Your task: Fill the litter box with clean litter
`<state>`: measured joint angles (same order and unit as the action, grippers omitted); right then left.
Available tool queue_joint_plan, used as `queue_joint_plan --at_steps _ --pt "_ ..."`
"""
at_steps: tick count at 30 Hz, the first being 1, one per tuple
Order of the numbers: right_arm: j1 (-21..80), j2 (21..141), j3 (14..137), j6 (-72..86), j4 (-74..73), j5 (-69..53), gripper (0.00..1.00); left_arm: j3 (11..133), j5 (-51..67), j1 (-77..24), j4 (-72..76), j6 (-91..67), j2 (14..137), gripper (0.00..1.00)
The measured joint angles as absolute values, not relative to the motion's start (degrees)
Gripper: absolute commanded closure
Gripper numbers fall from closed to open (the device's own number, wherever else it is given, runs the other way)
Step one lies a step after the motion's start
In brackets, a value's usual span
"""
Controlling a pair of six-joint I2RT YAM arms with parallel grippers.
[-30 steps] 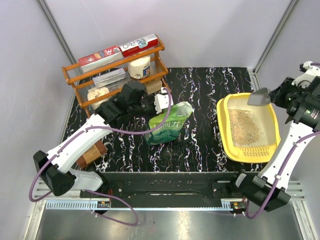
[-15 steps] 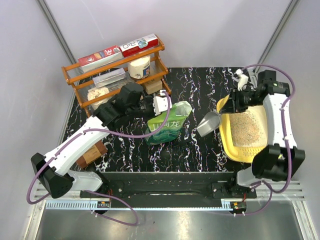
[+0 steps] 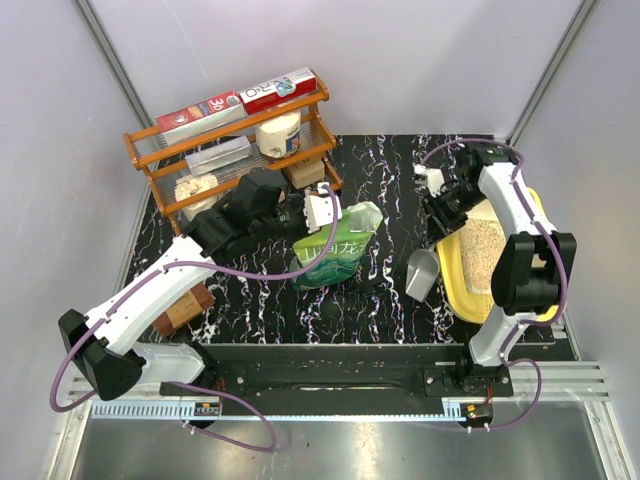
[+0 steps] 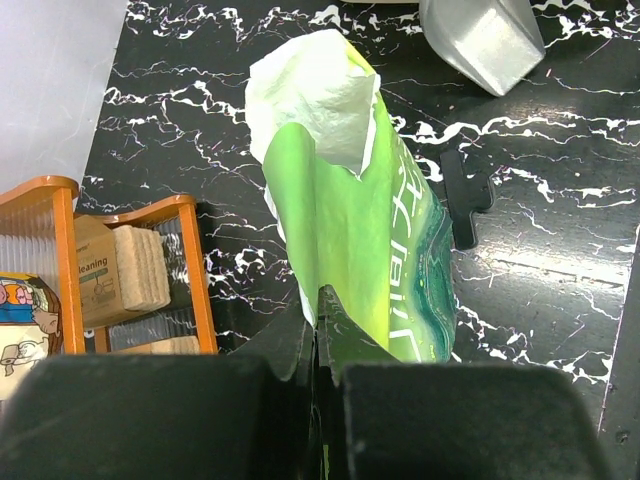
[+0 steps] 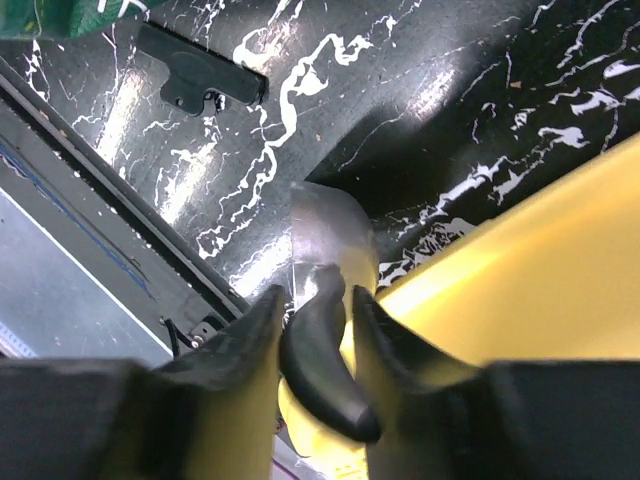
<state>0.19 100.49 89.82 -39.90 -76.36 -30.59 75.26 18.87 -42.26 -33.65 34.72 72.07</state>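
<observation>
Clean litter (image 3: pixel 481 243): loose granules, likely spill easily; soft pouch (image 4: pixel 360 240) best pinched at rim. Left gripper (image 4: pixel 318 312) pinches pouch, right gripper (image 5: pixel 315 300) clamps scoop (image 3: pixel 421 273) handle

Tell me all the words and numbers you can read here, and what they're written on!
"30": on the red box on top of the orange rack.
"leaning": on the cardboard box in the rack; the start of the word is cut off.
Big letters on the white-and-red box: too blurred to read.
White Chinese characters on the green pouch: too unclear to read for sure.
</observation>
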Motion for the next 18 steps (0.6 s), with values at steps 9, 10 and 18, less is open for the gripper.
queue_joint_plan --at_steps 9,10,18 --pt "1.8 103.9 96.1 -31.6 -73.8 -26.5 0.21 74.8 18.5 -42.3 -33.2 35.6 72.1 1.0" --pt "1.8 103.8 97.2 -30.6 -73.1 -26.7 0.22 74.8 18.5 -42.2 -33.2 35.6 72.1 1.0" --pt "2.6 100.7 107.4 -18.9 -70.1 -36.0 0.26 74.8 18.4 -41.2 -33.3 36.0 72.1 1.0"
